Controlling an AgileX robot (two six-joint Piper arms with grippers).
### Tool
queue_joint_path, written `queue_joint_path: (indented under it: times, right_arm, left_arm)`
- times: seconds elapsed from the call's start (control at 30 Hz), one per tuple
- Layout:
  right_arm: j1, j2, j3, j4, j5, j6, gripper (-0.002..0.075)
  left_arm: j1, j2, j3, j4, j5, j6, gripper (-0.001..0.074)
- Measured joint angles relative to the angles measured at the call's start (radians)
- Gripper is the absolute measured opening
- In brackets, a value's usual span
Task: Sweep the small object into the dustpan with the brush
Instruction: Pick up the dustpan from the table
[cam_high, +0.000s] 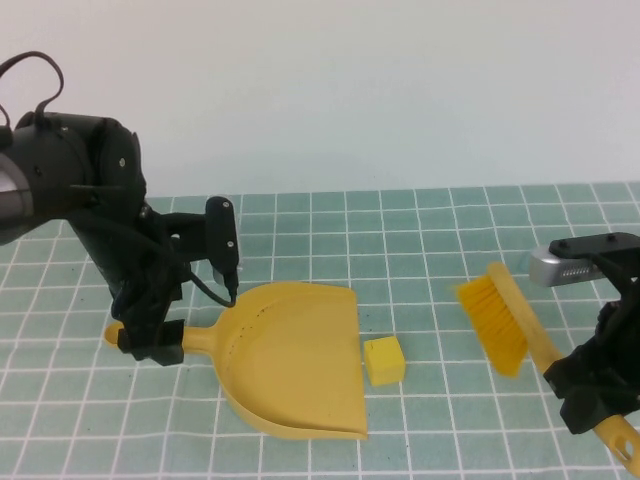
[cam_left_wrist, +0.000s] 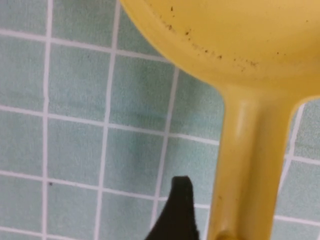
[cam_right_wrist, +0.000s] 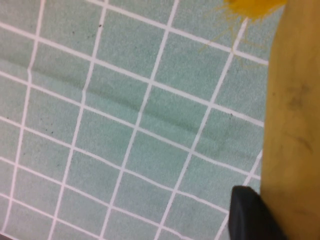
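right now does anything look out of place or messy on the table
Nothing stands out. The left tool is open by the dustpan's handle, the right tool holds the brush, and the small yellow cube sits just outside the pan's mouth. Only dark specks inside the pan.

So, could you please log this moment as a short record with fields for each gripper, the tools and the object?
left gripper: open by dustpan handle, at table's left
right gripper: shut on brush handle, at table's right
dustpan: flat on the table, mouth facing the cube
brush: bristles down, apart from the cube, to its right
small object: yellow cube, just outside the dustpan's mouth, not yet inside
surface: green checked mat
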Motion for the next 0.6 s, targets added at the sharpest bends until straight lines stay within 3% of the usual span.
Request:
queue_joint_path:
  times: [0.5,0.57,0.6]
  right_arm:
    - [0.000,0.000,0.004,-0.020,0.008,0.023,0.0174]
    - [0.002,0.000,0.025,-0.046,-0.001,0.044,0.0174]
    - [0.002,0.000,0.040,-0.067,-0.016,0.056,0.0174]
  left_arm:
    - [0.000,0.107,0.000,0.057,-0.027,0.009,0.0616]
    - [0.000,0.122,0.000,0.057,-0.030,0.000,0.0602]
    - [0.000,0.127,0.000,0.057,-0.030,-0.007,0.0543]
